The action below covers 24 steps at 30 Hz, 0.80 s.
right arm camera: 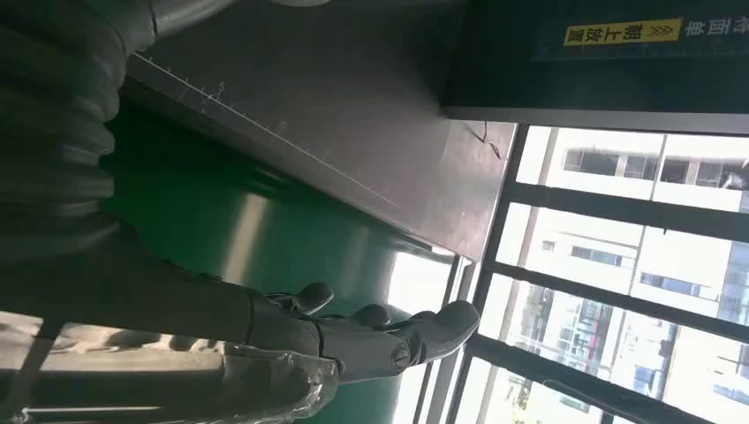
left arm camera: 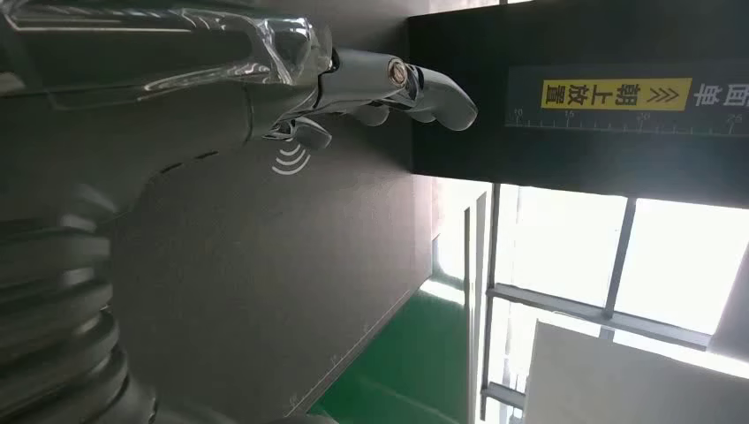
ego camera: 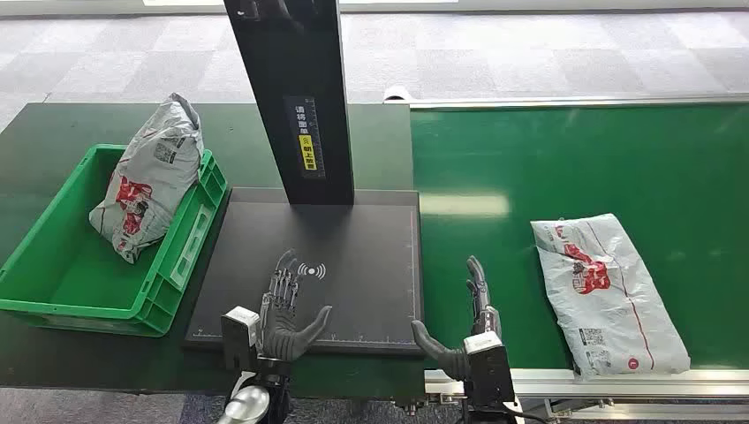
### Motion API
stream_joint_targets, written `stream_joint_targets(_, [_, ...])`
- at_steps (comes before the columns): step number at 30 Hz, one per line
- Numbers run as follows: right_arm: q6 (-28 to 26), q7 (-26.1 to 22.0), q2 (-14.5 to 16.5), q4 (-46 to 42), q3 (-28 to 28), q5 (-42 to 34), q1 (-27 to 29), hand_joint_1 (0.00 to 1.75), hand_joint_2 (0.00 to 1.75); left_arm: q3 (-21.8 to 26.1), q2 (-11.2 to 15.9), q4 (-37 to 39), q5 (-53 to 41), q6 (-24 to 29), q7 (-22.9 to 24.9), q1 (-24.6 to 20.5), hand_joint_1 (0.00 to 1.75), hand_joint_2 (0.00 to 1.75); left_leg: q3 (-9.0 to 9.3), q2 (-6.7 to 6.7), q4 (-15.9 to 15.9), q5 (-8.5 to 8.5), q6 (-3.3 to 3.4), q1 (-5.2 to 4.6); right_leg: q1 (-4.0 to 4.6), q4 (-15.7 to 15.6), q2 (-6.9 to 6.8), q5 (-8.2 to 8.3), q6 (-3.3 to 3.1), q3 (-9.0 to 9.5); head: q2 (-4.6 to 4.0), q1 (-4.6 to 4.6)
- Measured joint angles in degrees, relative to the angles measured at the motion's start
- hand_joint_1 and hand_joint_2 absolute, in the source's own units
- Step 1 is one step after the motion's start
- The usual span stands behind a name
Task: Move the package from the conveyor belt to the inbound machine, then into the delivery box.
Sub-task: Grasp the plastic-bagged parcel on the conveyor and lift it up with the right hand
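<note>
Grey plastic package (ego camera: 608,291) lies flat on green conveyor belt (ego camera: 548,168), right of right hand (ego camera: 468,327). Both hands empty, fingers spread: left hand (ego camera: 287,314) over black inbound machine (ego camera: 353,265), right at its edge. Second package (ego camera: 146,181) leans in green delivery box (ego camera: 53,283).

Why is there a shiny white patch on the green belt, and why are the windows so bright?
Head view: an overhead light glares off the conveyor belt. Right wrist view: the windows are washed out by daylight and the right hand sits dark against them. Left wrist view: the window panes are blown white.
</note>
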Motion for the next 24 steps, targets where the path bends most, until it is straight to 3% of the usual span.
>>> stream_joint_targets(3, [-1.55,0.2,-0.08,-0.75,-0.08,2.56,-0.04,0.0,1.75,0.02,-0.02,-0.11,-0.14,0.03,0.01,0.05,0.0,1.75,0.0,0.0,0.0,0.0,0.0,0.0,0.0,0.0,0.0,0.0,0.0,0.0,0.0,0.0])
stream_joint_targets(8, [-7.64,3.43,-1.31,-5.39,-3.33,14.15,-0.43,0.0,1.75,0.57,-0.29,-0.59,-0.99,0.01,0.33,0.59,0.0,1.75,0.0,0.0,0.01,0.0,0.0,-0.01,-0.02,0.0,0.0,0.0,0.0,0.0,0.0,0.0])
stream_joint_targets(13, [-8.49,5.31,-3.86,-7.03,-14.31,19.74,-4.57,0.0,1.75,1.47,-0.47,-2.19,-2.19,-0.44,0.62,2.0,0.0,1.75,0.0,0.0,0.03,0.01,0.02,-0.05,-0.07,-0.01,0.0,0.03,0.04,0.02,0.0,0.01])
stream_joint_targets(21, [-8.97,5.09,-7.84,-3.41,-31.71,16.71,-11.15,0.0,1.75,2.12,-0.61,-4.45,-3.13,-1.63,1.73,3.39,0.0,1.75,0.0,-0.06,0.06,0.03,0.05,-0.07,-0.11,-0.02,-0.05,0.08,0.11,0.01,0.0,-0.01])
stream_joint_targets(24, [-5.9,10.02,-9.2,-1.55,-35.94,16.22,-12.07,0.0,1.75,2.22,-0.85,-4.64,-3.25,-1.8,2.14,3.52,0.0,1.75,0.0,-0.04,0.05,0.02,0.05,-0.06,-0.1,-0.02,-0.03,0.08,0.1,0.0,0.0,-0.02])
